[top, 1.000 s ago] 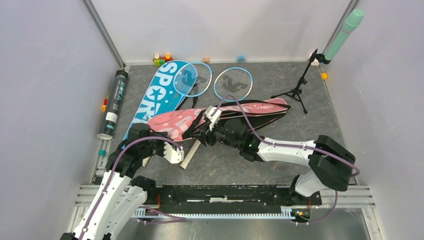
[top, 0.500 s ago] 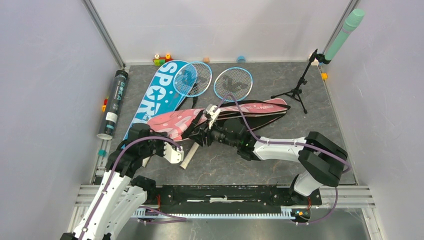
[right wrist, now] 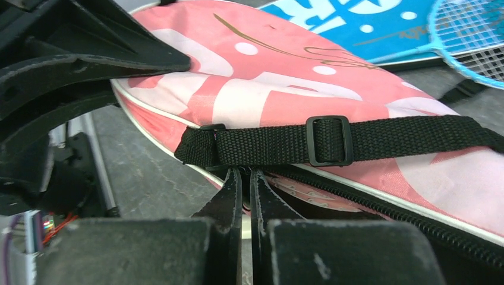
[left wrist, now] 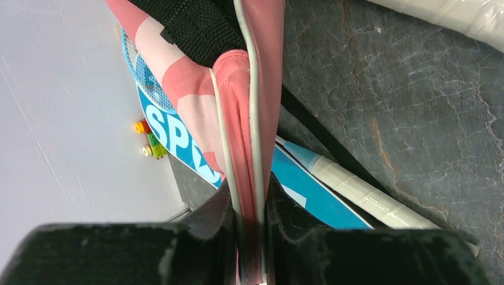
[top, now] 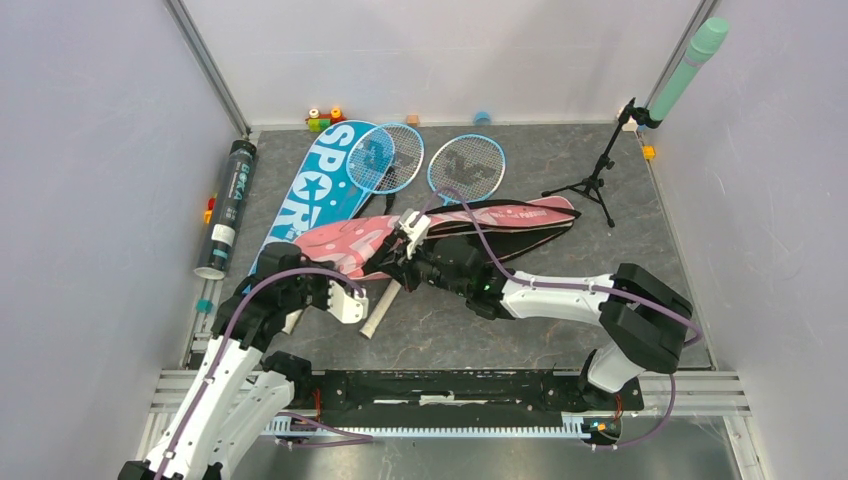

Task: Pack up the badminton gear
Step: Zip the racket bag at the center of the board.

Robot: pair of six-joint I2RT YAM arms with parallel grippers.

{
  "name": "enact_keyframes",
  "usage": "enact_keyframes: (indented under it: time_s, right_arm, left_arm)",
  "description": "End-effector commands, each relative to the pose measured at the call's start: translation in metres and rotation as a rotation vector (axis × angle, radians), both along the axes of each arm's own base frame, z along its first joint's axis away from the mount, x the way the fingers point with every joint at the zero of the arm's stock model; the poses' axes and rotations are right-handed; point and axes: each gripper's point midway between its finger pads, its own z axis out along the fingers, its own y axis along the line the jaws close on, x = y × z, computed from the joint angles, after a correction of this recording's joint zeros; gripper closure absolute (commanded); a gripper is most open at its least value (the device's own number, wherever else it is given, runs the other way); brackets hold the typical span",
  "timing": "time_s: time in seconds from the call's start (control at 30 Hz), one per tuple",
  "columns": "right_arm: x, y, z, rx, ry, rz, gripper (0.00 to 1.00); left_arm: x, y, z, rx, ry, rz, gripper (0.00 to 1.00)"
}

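Pink bag (top: 345, 243) from top lies mid-desk (top: 450, 325) across the blue bag (top: 310, 190), both arms stretched low to it, bare stone toward the bases | left wrist: left pincer (left wrist: 249, 208) clamped on the bag's piped rim | right wrist: right pincer (right wrist: 245, 178) pressed together under the black strap (right wrist: 267, 142) at the zip edge

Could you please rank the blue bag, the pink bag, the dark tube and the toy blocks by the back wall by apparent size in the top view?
1. blue bag and pink bag: about alike, each partly covered, so I won't rank them.
2. dark tube.
3. toy blocks, clearly smallest.
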Motion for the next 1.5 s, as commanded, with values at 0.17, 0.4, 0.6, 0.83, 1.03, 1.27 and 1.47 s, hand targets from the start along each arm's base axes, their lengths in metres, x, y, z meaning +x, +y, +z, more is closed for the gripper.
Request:
enact_keyframes:
  time_s: [0.17, 0.4, 0.6, 0.83, 1.03, 1.27, 1.47]
  right_arm:
    - [0.075, -0.121, -0.049, -0.577, -0.118, -0.644, 1.0]
    - [0.075, -0.184, -0.061, -0.744, -0.133, -0.873, 1.0]
    - [0.089, -0.237, -0.078, -0.822, -0.082, -1.036, 1.0]
    - [0.091, -0.181, -0.076, -0.513, -0.043, -0.727, 1.0]
    - [0.049, -0.121, -0.012, -0.135, -0.206, -0.307, 0.54]
    - [-0.015, -0.094, 0.026, -0.064, -0.566, 0.153, 0.32]
    - [0.001, -0.097, 0.043, -0.143, -0.703, 0.115, 0.31]
  left_arm:
    - [0.003, -0.004, 0.044, -0.02, -0.121, -0.028, 0.98]
    - [0.004, 0.004, 0.049, -0.01, -0.128, 0.022, 0.98]
    - [-0.001, 0.012, 0.056, -0.014, -0.124, 0.066, 0.98]
    - [-0.007, 0.001, 0.054, -0.053, -0.089, 0.014, 0.98]
    - [-0.021, -0.032, 0.077, -0.188, -0.083, -0.14, 0.98]
    - [-0.029, -0.052, 0.127, -0.311, -0.128, -0.22, 0.98]
    - [-0.039, -0.05, 0.145, -0.306, -0.095, -0.226, 0.98]
